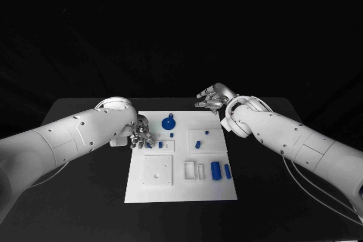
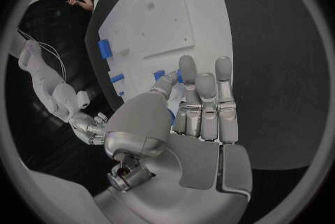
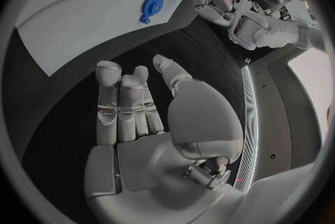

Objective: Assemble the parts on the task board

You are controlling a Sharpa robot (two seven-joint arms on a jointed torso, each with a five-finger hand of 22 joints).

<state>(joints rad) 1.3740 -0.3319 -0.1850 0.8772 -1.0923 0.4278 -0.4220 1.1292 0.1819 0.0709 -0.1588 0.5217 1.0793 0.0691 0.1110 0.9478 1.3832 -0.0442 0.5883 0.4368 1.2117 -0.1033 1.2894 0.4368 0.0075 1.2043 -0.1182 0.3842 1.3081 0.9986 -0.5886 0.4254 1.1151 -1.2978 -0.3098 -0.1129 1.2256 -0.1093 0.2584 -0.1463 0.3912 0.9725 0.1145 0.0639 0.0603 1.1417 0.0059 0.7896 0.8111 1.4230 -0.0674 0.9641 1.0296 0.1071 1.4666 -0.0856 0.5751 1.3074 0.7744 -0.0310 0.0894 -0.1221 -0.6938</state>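
Nearest to us lies the near edge of the white board [image 1: 180,195], a long plate running away from us down the middle of the black table [image 1: 75,210]. Its shallow recesses serve as holders. At the near right, two blue cylinders lie side by side, a thick one [image 1: 215,170] and a thinner one [image 1: 227,171], both with their long axes pointing away from us along the board. Just left of them is a pale white insert [image 1: 190,171], and further left a square plate [image 1: 159,170] with a small hole. Farther along, a small blue peg [image 1: 198,144] lies in the right square recess, tilted slightly off the board's long axis. A blue round piece [image 1: 169,123] like a gear sits near the far end, with a tiny blue bit [image 1: 171,135] just beside it toward us.

Our left hand [image 1: 140,139] hangs over the board's left edge, next to a small blue pin [image 1: 160,144] in the left recess. From the wrist its fingers [image 2: 206,98] are straight and close together with another small blue piece held between thumb and fingertip; whether a fingertip touches the pin we cannot tell. Our right hand [image 1: 214,98] is off the board, above the table beyond its far right corner, fingers loosely extended, holding nothing.
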